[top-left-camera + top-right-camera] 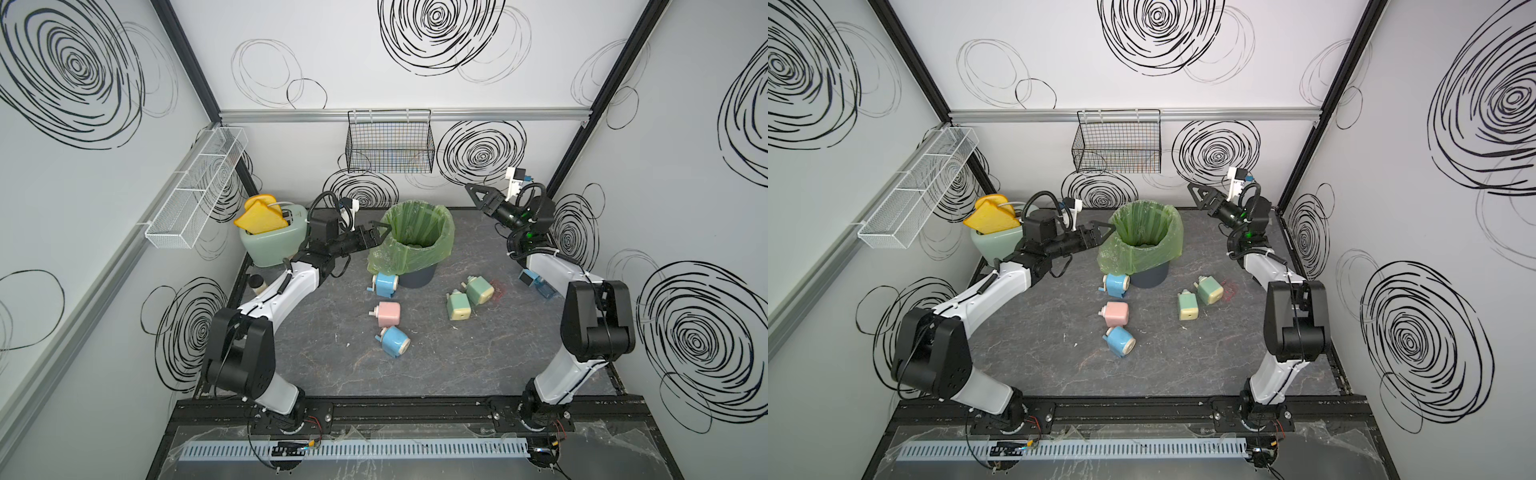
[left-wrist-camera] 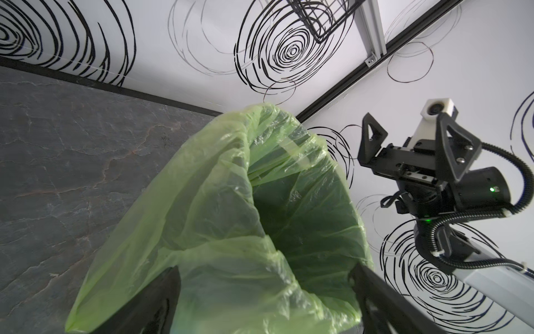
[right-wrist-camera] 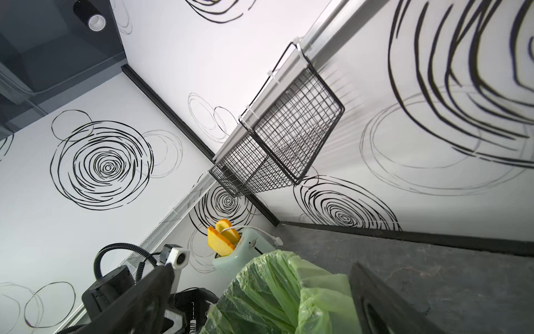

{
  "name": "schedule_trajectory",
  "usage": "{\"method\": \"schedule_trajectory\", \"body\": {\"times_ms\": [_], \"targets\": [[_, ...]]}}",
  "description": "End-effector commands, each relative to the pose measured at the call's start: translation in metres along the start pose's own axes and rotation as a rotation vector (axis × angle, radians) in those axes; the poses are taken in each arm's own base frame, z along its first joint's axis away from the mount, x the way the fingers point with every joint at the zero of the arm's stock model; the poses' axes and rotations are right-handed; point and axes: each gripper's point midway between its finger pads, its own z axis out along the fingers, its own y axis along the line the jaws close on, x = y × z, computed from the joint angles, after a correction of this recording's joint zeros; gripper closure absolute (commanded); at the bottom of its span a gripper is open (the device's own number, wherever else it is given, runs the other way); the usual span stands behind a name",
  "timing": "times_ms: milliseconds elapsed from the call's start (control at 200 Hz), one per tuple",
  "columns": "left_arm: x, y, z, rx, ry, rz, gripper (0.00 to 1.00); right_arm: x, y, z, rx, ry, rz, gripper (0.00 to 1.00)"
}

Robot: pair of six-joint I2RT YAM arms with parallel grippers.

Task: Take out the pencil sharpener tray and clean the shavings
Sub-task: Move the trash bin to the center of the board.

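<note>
Nearest you on the tabletop [image 1: 478,365], a blue sharpener [image 1: 395,338] lies on its side, with a pink sharpener [image 1: 389,314] just behind it. To their right, two green sharpeners [image 1: 459,306] sit close together, and what looks like a reddish see-through tray [image 1: 497,287] lies beside the farther one. The shavings [image 1: 348,344] show only as a few pale flecks on the slate. A second blue sharpener [image 1: 384,284] touches the foot of the bin [image 1: 419,276], which is lined with a green bag [image 1: 415,232]. Your left pincer [image 1: 384,235] hangs wide open at the bag's rim. Farther back, your right pincer [image 1: 478,194] is raised, open and empty.
</note>
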Motion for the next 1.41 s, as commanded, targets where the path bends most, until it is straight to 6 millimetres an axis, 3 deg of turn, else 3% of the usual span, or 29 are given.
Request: {"method": "schedule_trajectory", "body": {"times_ms": [0, 275, 445, 660, 760, 895, 1005, 1166, 1401], "targets": [[-0.019, -0.014, 0.011, 0.08, -0.019, 0.023, 0.03, 0.01, -0.005, -0.005, 0.018, 0.052, -0.009, 0.01], [-0.017, -0.009, 0.056, 0.138, 0.01, 0.015, 0.03, 0.023, -0.017, -0.026, 0.096, 0.071, -0.027, 0.01], [-0.002, -0.037, 0.097, 0.241, 0.065, 0.029, 0.03, 0.026, -0.032, -0.045, 0.157, 0.065, -0.019, 0.01], [0.02, -0.081, 0.157, 0.353, 0.123, 0.025, 0.03, 0.006, -0.041, -0.071, 0.285, 0.012, -0.082, 0.01], [0.024, -0.101, 0.181, 0.407, 0.128, 0.019, 0.03, 0.003, -0.049, -0.08, 0.378, 0.006, -0.113, 0.01], [0.017, -0.113, 0.206, 0.453, 0.111, 0.006, 0.03, 0.008, -0.057, -0.088, 0.422, 0.019, -0.121, 0.01], [-0.003, -0.112, 0.209, 0.464, 0.065, 0.002, 0.03, 0.005, -0.058, -0.092, 0.462, 0.008, -0.157, 0.01], [-0.034, -0.104, 0.194, 0.454, 0.014, 0.016, 0.03, 0.001, -0.063, -0.095, 0.516, 0.021, -0.186, 0.01], [-0.051, -0.087, 0.163, 0.313, 0.014, 0.092, 0.03, 0.003, -0.063, -0.092, 0.548, 0.053, -0.2, 0.01]]}}
